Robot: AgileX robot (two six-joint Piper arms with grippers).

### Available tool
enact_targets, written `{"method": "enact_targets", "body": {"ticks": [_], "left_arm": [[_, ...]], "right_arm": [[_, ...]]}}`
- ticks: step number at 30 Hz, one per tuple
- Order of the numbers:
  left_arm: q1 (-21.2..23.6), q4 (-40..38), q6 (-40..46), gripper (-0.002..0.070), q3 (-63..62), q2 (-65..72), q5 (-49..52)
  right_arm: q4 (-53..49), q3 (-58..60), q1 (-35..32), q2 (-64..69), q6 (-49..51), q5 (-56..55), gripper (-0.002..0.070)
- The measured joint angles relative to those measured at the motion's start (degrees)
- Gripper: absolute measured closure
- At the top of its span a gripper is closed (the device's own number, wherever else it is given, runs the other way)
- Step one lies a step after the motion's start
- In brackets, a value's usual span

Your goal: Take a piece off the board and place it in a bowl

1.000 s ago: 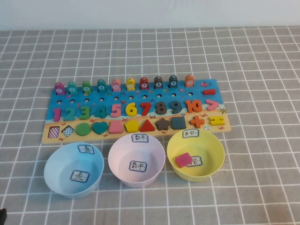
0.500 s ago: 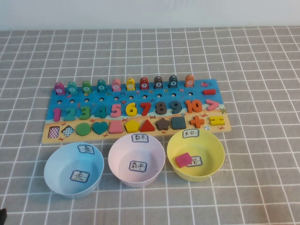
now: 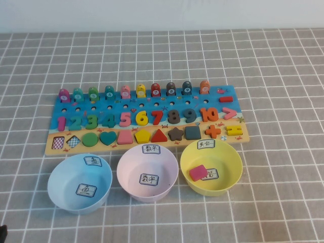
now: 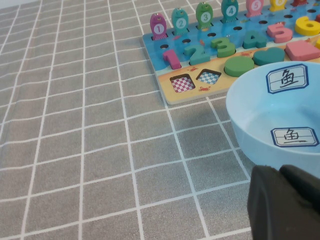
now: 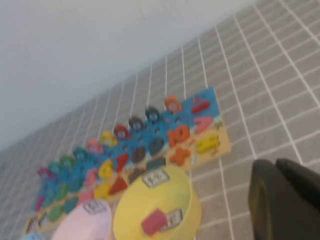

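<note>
1. My right tool (image 5: 287,200) is closed on nothing, in motion off the near right of the tabletop (image 3: 283,66), well apart from the board (image 3: 144,119).
2. My left tool (image 4: 285,202) sits low at the near left corner; I cannot tell how it stands.
3. The yellow equals-sign piece (image 3: 234,131), two flat short bars, lies in its slot at the board's right end, far ahead of my right tool, just beside the orange plus sign (image 3: 213,131).
4. Between my right tool and that piece stands the round, smooth plastic yellow bowl (image 3: 223,177), with a pink square block (image 3: 198,172) inside beside a white label.
5. A pink bowl (image 3: 147,172) and a light blue bowl (image 3: 79,183) stand in the same row, just ahead of my left tool.
6. The tabletop wears grey cloth with a white grid.
</note>
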Motion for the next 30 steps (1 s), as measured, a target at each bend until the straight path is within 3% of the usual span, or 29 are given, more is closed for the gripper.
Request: {"method": "enact_targets", "body": {"ticks": [11, 30], "left_arm": [[0.0, 0.0, 0.0, 0.0678, 0.0, 0.0, 0.0], [0.0, 0.0, 0.0, 0.0678, 0.0, 0.0, 0.0]], "right_arm": [[-12.4, -16.8, 0.0, 23.3, 0.0, 23.1, 0.0694], [-17.1, -38.8, 0.4, 55.5, -3.9, 33.4, 0.0694]]}}
